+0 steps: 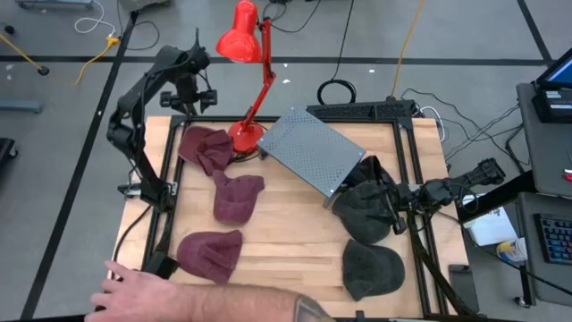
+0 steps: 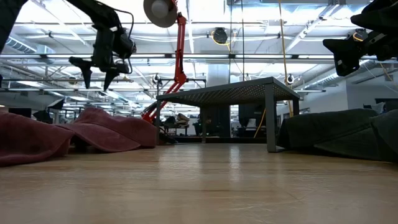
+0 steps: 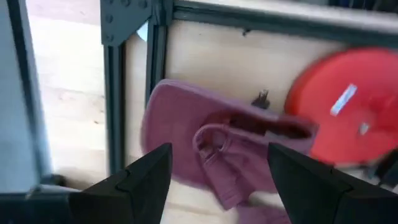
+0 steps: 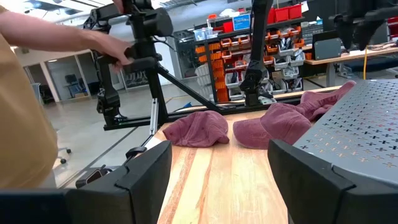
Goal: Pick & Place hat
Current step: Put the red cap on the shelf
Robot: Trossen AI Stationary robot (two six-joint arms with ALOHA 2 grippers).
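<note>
High view: hovering spread-fingered, left gripper (image 1: pixel 198 97) above crumpled maroon fabric hat (image 1: pixel 205 148), upper left; right gripper (image 1: pixel 399 202), likewise released, over dark grey hat (image 1: pixel 366 210), right.

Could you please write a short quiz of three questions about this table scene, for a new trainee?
1. True or false: the left gripper holds a maroon hat.
2. How many dark grey hats lie on the table's right side? A) one B) two C) four
3. Fill in: the red lamp's base stands beside the ______ hat at the back left.

Key:
1. False. It hovers open above the back maroon hat, holding nothing.
2. B. One dark grey hat lies under the right gripper, which is open; the other dark grey hat lies nearer the front edge.
3. Maroon.
</note>
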